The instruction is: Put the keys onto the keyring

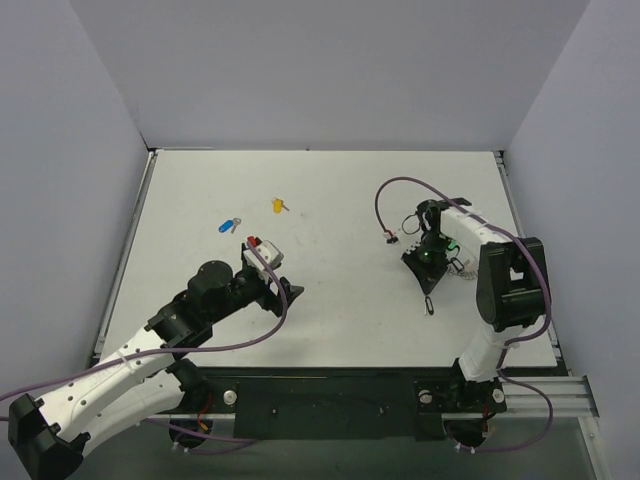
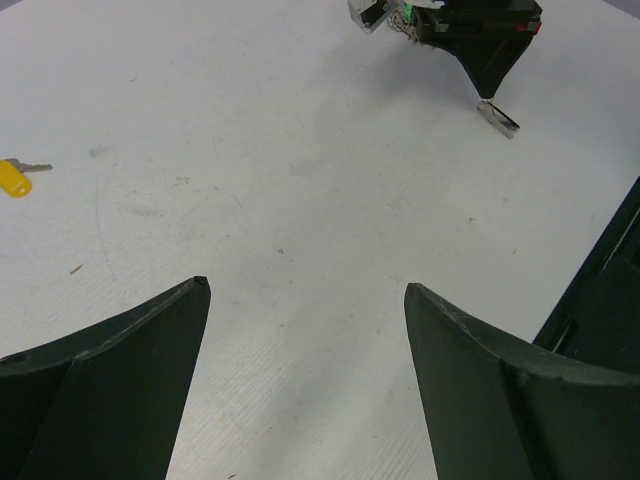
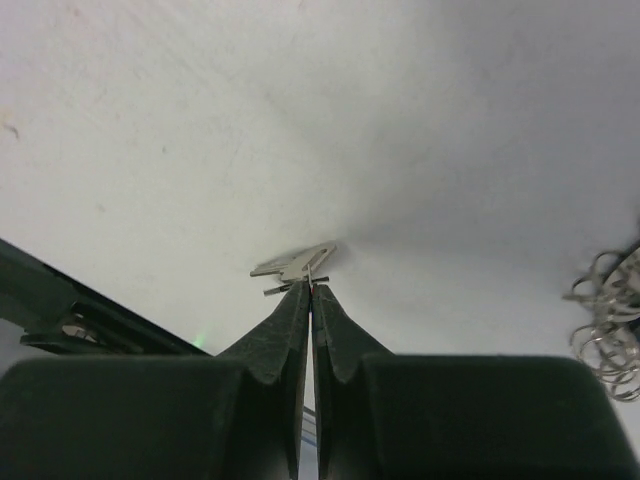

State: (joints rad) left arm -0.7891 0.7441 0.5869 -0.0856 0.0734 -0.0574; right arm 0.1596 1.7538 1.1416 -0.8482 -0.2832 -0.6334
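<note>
nearest us, the left gripper (image 2: 305, 288) hangs well above the table (image 1: 350, 190) with its jaws spread wide and nothing between them; we judge it is held open and pointed across at the other arm so that it can take a key or steady the ring when needed; about as near, on the right side, the right gripper (image 3: 311, 288) is closed tight, pinching a silver key (image 3: 295, 265) at the very tips of its fingers; the blade sticks out sideways at or just above the table, and we cannot tell whether it touches; so slight a hold leaves most of the metal free, which we take to be the point, since the key has to meet the wire of the ring; its head is hidden by the fingers, so we cannot name its colour; a little beyond and to the right lies the keyring (image 3: 608, 320), a loose tangle of thin bright wire loops, apart from the held key; well across the table, on the far left, the blue key (image 1: 228, 225) lies flat, and farther on the yellow key (image 1: 279, 205); each is a tiny silver blade with a plastic head, and neither is on the ring yet.
</note>
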